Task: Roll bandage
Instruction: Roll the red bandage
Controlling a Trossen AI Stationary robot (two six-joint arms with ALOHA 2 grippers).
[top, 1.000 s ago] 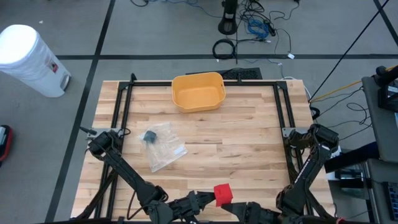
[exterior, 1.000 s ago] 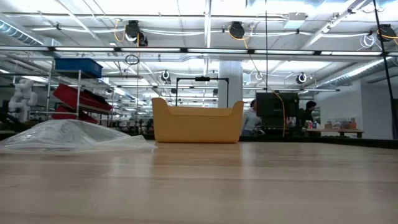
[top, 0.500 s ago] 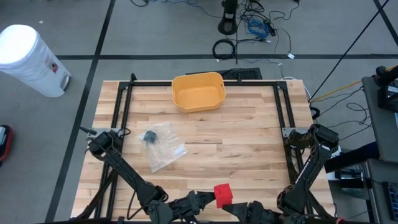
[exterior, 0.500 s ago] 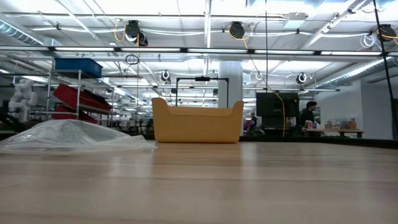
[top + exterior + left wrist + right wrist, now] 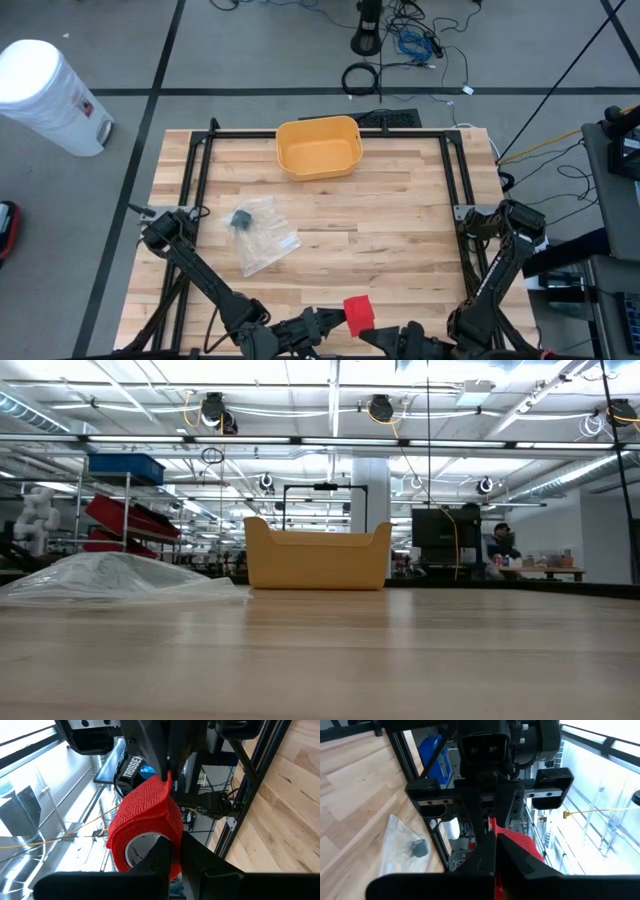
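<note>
The left gripper (image 5: 172,851) is closed on the red bandage roll (image 5: 145,827), its two dark fingers pinched through the roll's core. The roll is held at the table's near edge (seen from above as a red block (image 5: 359,312) between the two arms). The right gripper (image 5: 496,851) is met there too, its fingers closed together against the roll's loose red end (image 5: 516,845); whether cloth is actually pinched cannot be told. Farther out, a clear plastic bag (image 5: 262,236) with a small dark item inside is laid on the wooden table (image 5: 400,220), left of centre. A yellow bin (image 5: 319,146) is set at the far edge.
</note>
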